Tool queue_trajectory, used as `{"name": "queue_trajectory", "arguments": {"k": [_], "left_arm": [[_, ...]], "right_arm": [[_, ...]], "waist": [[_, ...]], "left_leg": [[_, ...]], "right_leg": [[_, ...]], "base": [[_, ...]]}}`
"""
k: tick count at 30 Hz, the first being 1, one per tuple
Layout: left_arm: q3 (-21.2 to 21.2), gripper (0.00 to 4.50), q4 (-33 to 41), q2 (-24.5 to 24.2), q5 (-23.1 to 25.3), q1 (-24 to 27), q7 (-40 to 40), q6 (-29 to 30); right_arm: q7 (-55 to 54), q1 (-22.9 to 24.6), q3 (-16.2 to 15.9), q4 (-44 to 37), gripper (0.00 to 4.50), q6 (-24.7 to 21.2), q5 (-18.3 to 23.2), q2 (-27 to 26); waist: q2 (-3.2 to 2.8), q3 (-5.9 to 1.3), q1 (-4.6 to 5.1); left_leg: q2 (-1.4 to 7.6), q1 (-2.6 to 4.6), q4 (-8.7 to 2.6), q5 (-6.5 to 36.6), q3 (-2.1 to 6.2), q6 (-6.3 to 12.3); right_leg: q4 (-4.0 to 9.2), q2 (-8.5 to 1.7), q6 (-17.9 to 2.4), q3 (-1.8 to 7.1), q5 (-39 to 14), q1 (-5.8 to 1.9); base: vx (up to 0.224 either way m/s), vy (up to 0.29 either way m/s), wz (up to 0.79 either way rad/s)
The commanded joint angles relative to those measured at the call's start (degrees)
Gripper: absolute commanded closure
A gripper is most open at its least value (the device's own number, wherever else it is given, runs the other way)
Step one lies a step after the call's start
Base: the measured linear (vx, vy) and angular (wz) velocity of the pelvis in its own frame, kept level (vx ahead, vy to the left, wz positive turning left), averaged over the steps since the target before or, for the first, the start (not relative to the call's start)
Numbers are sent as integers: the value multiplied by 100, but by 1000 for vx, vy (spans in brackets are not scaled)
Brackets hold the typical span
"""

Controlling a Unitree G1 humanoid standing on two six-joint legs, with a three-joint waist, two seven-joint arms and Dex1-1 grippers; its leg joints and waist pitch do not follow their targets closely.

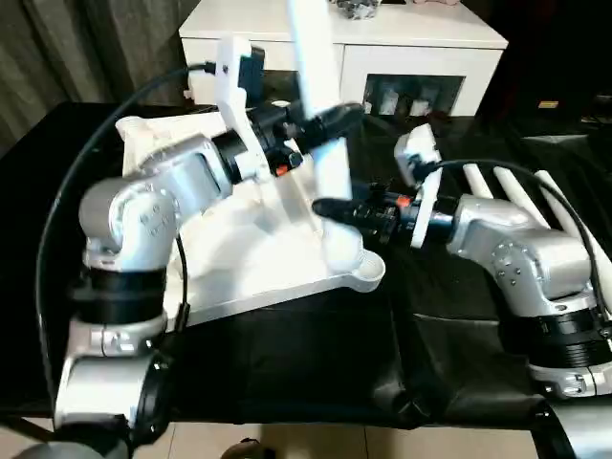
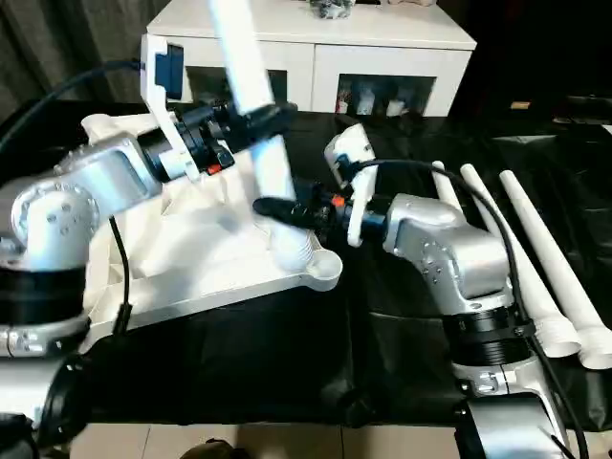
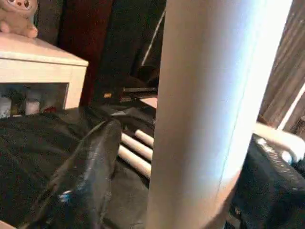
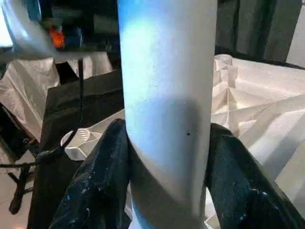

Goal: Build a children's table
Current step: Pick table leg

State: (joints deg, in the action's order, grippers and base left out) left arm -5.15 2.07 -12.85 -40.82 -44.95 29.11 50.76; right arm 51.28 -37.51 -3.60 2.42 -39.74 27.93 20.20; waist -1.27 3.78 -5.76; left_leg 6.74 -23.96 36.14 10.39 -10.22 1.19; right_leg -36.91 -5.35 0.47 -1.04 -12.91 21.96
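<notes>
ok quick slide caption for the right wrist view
Right gripper clamps an upright white table leg, with the ribbed underside of the tabletop behind it.

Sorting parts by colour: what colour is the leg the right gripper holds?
White, like the tabletop. The leg shows best in the right wrist view.

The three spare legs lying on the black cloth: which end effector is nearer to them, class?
The right. The right end effector grips the upright leg low down, on the side toward the spare legs. The left end effector is open around that leg higher up, farther from them.
</notes>
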Motion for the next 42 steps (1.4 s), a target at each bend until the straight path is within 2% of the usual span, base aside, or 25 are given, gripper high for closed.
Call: {"name": "queue_trajectory", "arguments": {"k": [1, 3, 6, 8, 11, 12, 15, 18, 23, 24, 25, 27, 29, 30, 32, 34, 38, 40, 42], "left_arm": [[106, 63, 163, 34, 15, 17, -89, 70], [96, 93, 188, 66, -14, 45, -154, 100], [72, 104, 178, 105, -7, 78, -211, 101], [101, 136, 185, 101, 27, 103, -208, 110], [125, 145, 201, 119, 70, 138, -246, 99], [110, 180, 198, 130, 63, 135, -266, 97], [30, 196, 154, 151, 75, 90, -335, 4], [-24, 235, 135, 150, 40, 65, -350, 1], [-120, 257, 153, 83, -52, 31, -262, 20], [-133, 260, 162, 66, -85, 31, -221, 34], [-186, 260, 174, 21, -179, 27, -125, 64], [-197, 260, 174, 10, -202, 25, -98, 72], [-208, 261, 196, -33, -270, 31, -2, 111], [-178, 262, 260, -147, -382, 67, 268, 168], [-134, 262, 358, -259, -526, 119, 582, 237], [-79, 262, 413, -356, -632, 146, 870, 275], [124, 262, 581, -585, -796, 204, 1401, 352], [278, 262, 548, -724, -710, 170, 1630, 293], [356, 262, 459, -776, -640, 106, 1727, 254]], "right_arm": [[-55, -166, 120, -29, 265, 121, 24, -6], [-77, -196, 118, 1, 265, 142, 11, -5], [-71, -217, 115, 20, 265, 153, -6, -1], [-65, -227, 108, 28, 265, 161, -14, 4], [-64, -248, 94, 43, 265, 172, -13, 10], [-61, -249, 92, 45, 265, 175, -9, 12], [-67, -243, 78, 55, 265, 192, -13, 2], [-89, -238, 63, 41, 266, 265, -51, -26], [-142, -251, 106, 58, 266, 370, -60, -101], [-131, -251, 107, 68, 210, 361, -52, -96], [-96, -254, 139, 116, 196, 296, 14, -82], [-87, -254, 147, 126, 196, 283, 29, -80], [-16, -241, 160, 108, 177, 228, 85, -38], [165, -206, 157, 42, 154, 128, 173, 80], [421, -160, 121, -37, 150, 2, 253, 269], [581, -150, 85, -50, 119, -113, 303, 386], [790, -144, 67, -98, 100, -314, 444, 514], [948, -152, -59, -97, 72, -349, 425, 623], [1036, -126, -201, -106, 63, -315, 333, 717]], "waist": [[18, -451, 1], [16, -445, -5], [8, -450, 2], [-4, -451, -2], [7, -453, 1], [10, -455, 0], [0, -449, -1], [5, -444, 0], [4, -448, 6], [-2, -450, 9], [3, -448, 7], [-1, -450, 5], [-2, -444, 6], [-4, -443, 2], [-12, -443, -6], [-14, -432, 3], [-19, -433, 10], [-28, -424, 31], [-37, -428, 34]], "left_leg": [[535, 246, -506, 949, 232, -146], [537, 253, -511, 1025, 230, -180], [536, 253, -520, 1027, 238, -214], [529, 247, -515, 1015, 238, -217], [531, 243, -514, 969, 237, -199], [531, 241, -511, 944, 237, -180], [533, 250, -520, 1023, 237, -206], [534, 250, -530, 1120, 239, -251], [531, 251, -529, 1092, 242, -249], [530, 252, -531, 1076, 241, -246], [530, 257, -534, 1077, 238, -246], [525, 253, -533, 1068, 239, -249], [522, 257, -535, 1127, 234, -262], [522, 261, -538, 1164, 237, -272], [520, 270, -541, 1157, 236, -268], [522, 266, -549, 1204, 236, -272], [522, 267, -549, 1269, 240, -290], [527, 268, -559, 1322, 240, -317], [526, 279, -560, 1327, 234, -385]], "right_leg": [[349, -364, -1491, 136, 63, -182], [363, -359, -1454, 143, -40, -172], [354, -348, -1413, 138, -5, -171], [355, -352, -1403, 140, 33, -174], [356, -354, -1397, 141, 96, -179], [355, -355, -1408, 141, 123, -181], [361, -348, -1417, 138, 64, -170], [368, -353, -1386, 141, -41, -166], [367, -353, -1369, 143, -35, -163], [362, -342, -1365, 138, 7, -160], [363, -339, -1368, 138, 21, -155], [355, -340, -1377, 136, 37, -160], [362, -340, -1382, 137, -5, -156], [361, -337, -1372, 135, -50, -157], [354, -324, -1357, 132, -74, -158], [367, -326, -1363, 137, -113, -155], [361, -339, -1401, 138, -203, -155], [368, -327, -1386, 140, -260, -145], [365, -326, -1394, 140, -228, -135]], "base": [[0, 0, 0], [0, 0, 0], [0, 0, 0], [0, 0, 0], [0, 0, 0], [0, 0, 0], [0, 0, 0], [0, 0, 0], [0, 0, 0], [0, 0, 0], [0, 0, 0], [0, 0, 0], [0, 0, 0], [0, 0, 0], [0, 0, 0], [0, 0, 0], [0, 0, 0], [0, 0, 0], [0, 0, 0]]}}
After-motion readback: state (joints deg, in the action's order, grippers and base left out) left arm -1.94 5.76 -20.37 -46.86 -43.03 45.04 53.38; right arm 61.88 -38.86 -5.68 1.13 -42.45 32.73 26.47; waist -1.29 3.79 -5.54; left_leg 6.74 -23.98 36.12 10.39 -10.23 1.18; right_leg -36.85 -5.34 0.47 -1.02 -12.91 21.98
